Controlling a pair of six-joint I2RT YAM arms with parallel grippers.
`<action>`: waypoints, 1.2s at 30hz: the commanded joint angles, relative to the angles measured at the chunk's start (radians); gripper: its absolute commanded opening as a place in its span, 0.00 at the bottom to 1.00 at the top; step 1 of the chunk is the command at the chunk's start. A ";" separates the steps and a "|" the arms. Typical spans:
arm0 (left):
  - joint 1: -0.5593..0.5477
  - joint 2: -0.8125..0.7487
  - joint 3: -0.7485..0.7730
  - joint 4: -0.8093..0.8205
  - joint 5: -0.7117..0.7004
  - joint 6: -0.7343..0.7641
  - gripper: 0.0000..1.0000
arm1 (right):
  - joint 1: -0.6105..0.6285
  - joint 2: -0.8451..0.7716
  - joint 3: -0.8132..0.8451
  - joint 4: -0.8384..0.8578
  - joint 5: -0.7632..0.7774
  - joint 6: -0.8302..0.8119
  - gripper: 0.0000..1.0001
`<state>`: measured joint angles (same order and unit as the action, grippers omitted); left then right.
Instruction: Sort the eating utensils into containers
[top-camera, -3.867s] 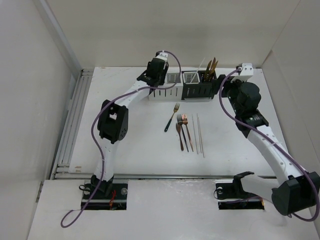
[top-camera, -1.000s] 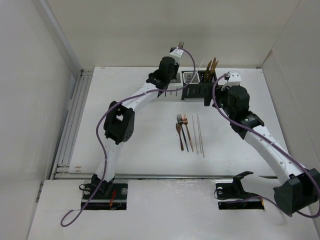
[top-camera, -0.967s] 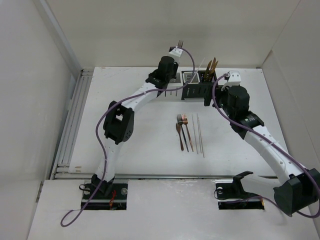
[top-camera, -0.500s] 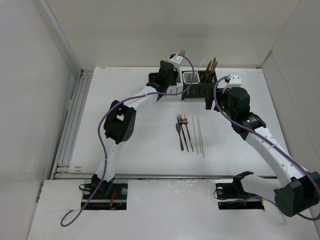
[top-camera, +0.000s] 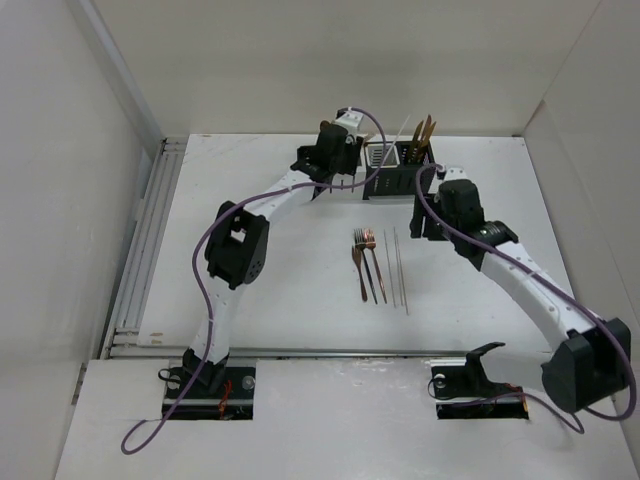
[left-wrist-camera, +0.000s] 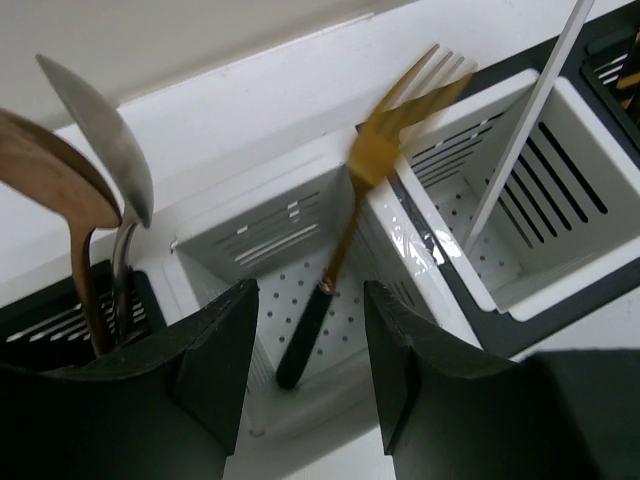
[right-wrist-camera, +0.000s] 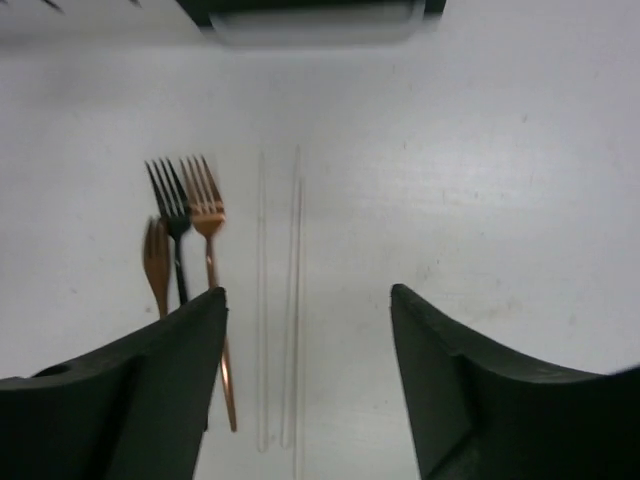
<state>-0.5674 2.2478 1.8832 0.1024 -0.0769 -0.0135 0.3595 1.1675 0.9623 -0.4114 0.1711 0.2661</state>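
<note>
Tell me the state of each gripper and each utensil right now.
Left gripper: jaws open, empty.
Right gripper: jaws open, empty.
Dark-handled fork: leaning in white holder.
Two spoons: standing in black holder.
White chopstick: leaning in next holder.
Three forks: lying flat on table.
Two chopsticks: lying flat on table.

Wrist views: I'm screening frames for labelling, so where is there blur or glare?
Left wrist: the gold fork has smeared tines, and glare sits on the white holder rim. Right wrist: the forks look soft, and the white chopsticks nearly vanish against the table.
</note>
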 joint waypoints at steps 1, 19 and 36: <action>0.014 -0.099 0.082 -0.156 -0.029 -0.051 0.44 | 0.010 0.078 0.023 -0.113 -0.038 0.042 0.69; 0.132 -0.338 0.268 -0.653 -0.230 -0.054 0.45 | 0.105 0.471 0.032 -0.150 -0.062 0.120 0.41; 0.150 -0.721 -0.315 -0.362 -0.339 0.300 0.24 | 0.099 0.452 0.032 -0.176 -0.036 0.122 0.34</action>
<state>-0.4110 1.6478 1.6661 -0.4641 -0.3046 0.1047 0.4656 1.5875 0.9794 -0.5705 0.1127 0.3752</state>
